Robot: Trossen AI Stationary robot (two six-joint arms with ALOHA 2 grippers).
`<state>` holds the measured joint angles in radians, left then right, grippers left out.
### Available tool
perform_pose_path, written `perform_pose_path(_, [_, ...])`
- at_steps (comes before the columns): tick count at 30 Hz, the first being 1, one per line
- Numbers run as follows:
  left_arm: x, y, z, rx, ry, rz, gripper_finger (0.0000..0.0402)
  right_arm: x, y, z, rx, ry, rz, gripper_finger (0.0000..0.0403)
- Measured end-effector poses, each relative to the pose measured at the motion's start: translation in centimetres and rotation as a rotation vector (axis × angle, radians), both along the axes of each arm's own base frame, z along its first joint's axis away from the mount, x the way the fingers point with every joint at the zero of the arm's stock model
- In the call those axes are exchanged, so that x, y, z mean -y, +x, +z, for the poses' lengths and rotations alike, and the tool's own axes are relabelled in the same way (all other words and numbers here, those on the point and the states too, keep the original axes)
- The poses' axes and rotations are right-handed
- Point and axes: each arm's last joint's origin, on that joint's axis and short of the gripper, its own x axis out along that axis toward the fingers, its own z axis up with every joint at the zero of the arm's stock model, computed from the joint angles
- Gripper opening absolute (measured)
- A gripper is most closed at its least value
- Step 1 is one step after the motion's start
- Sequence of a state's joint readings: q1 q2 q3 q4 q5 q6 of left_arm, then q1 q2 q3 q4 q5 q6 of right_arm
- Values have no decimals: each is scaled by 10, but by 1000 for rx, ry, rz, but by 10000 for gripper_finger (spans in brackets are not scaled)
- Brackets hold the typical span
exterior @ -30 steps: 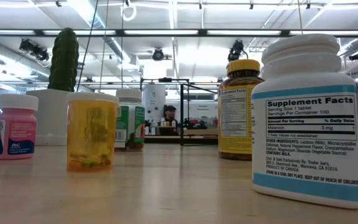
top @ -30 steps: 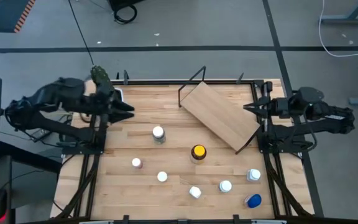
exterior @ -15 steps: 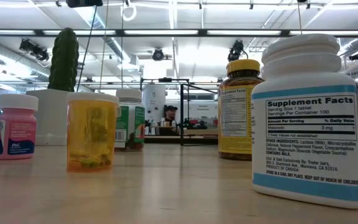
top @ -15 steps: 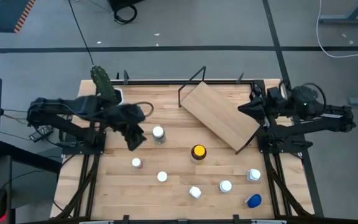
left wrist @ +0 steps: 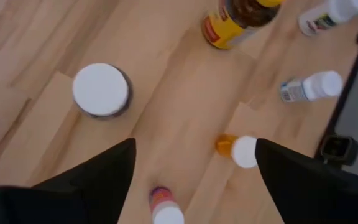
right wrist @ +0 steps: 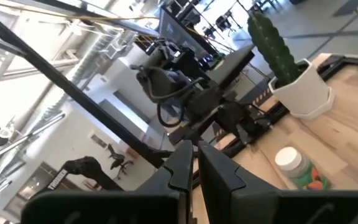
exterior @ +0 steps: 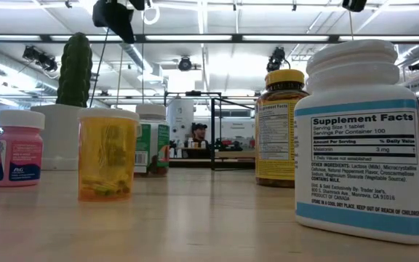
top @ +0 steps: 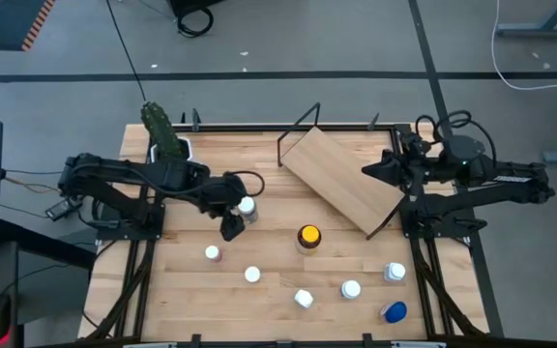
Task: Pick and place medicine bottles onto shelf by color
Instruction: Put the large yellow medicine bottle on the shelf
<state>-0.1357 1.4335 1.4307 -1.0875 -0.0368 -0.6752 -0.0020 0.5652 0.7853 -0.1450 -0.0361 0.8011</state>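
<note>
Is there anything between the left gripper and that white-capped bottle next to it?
Nothing visible. The left gripper hangs open just beside the white-capped bottle, with only bare tabletop around them. The yellow-capped bottle stands off to the side, out of the path.

The shelf (top: 342, 180), a light-wood board on a thin black frame, sat at an angle toward the back right of the table. A white-capped bottle with a green label (top: 247, 207) stood upright left of it. The yellow-capped amber bottle (top: 308, 237), the largest, stood upright just in front of the shelf's near edge. Farther forward, a pink bottle with a white cap (top: 212, 253) stood at the left, then an orange bottle with a white cap (top: 251, 275). A white bottle (top: 303, 299) stood upright near the front. To its right were another white bottle (top: 351, 289), a white-capped one (top: 395, 273) and a blue-capped bottle (top: 394, 311) at the front right
</note>
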Motion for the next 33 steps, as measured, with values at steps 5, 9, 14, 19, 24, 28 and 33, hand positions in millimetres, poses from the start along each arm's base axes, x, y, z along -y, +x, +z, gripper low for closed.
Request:
perform_pose_path(5, [5,-1,0,1,5,40,350,2,4,-1,-11,10,-51,32])
perform_pose_path(9, [11,-2,0,4,7,41,347,4,13,-5,-45,-1,-127,33])
perform_pose_path(14, [17,-3,0,13,41,33,346,4,28,-12,-106,-4,-124,47])
perform_pose_path(19, [22,-4,0,12,40,28,346,3,43,-21,-167,64,-107,90])
perform_pose_path(24, [19,-3,0,14,67,1,346,3,46,-22,-177,51,-91,141])
perform_pose_path(28, [13,-2,0,13,74,23,346,3,46,-22,-176,36,-91,172])
perform_pose_path(33, [11,-2,0,12,89,0,346,3,46,-22,-175,53,-91,192])
